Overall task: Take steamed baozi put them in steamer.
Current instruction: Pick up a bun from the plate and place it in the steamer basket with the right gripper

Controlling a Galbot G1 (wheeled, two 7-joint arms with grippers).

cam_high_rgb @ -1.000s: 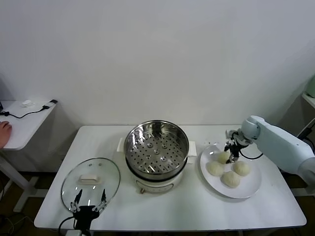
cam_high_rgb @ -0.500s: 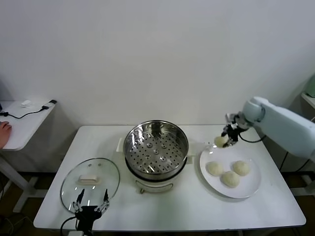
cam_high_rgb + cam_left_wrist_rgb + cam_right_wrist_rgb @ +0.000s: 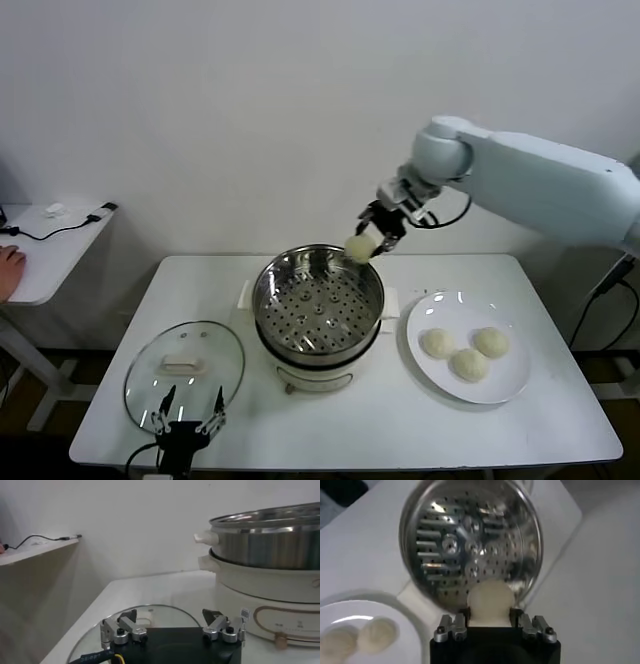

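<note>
My right gripper [image 3: 366,240] hangs in the air over the back right rim of the steamer [image 3: 318,305], shut on one cream-white baozi [image 3: 358,247]. From the right wrist, that baozi [image 3: 490,600] sits between the fingers [image 3: 461,614] above the steamer [image 3: 470,540], whose perforated tray holds nothing. Three more baozi [image 3: 465,351] lie on the white plate [image 3: 502,384] to the steamer's right. My left gripper [image 3: 187,416] stays parked at the table's front left, open, over the near edge of the glass lid [image 3: 184,368].
The glass lid [image 3: 135,622] lies flat in front of my left gripper [image 3: 172,627], with the steamer's cream base [image 3: 265,582] to its right. A side table [image 3: 45,245] with a cable stands at far left; a hand [image 3: 9,268] rests on it.
My right gripper lifted one baozi off the plate and carried it up and to the left, from the plate to over the steamer's back rim. The left arm stayed put.
</note>
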